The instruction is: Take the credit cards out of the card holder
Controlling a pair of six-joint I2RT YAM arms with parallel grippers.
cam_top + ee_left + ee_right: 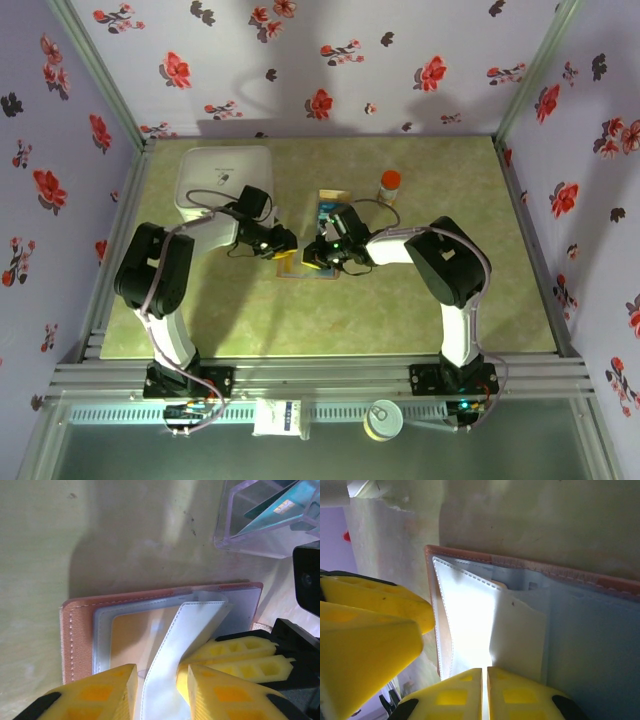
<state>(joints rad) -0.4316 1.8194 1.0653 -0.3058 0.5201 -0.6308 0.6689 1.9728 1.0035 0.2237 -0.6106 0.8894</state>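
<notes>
At the table's middle the card holder [75, 635] lies open and flat. The right gripper [485, 677] has its fingers closed on the white inner flap [470, 625], apparently to raise the pocket mouth. The left gripper [157, 677] stands part-open astride that flap, not clamping. Teal credit cards [280, 510] lean in the clear tray [250, 545] just beyond; an orange face under the pocket may be another.

The overhead view is evenly bright, with soft shadows on the wall [260, 100] at upper centre. The left wrist view has a grey shadow across the table [100, 555] and blurred fingers [100, 695] at the bottom; in the right wrist view, glare whitens the card holder [470, 625] mid-frame.
</notes>
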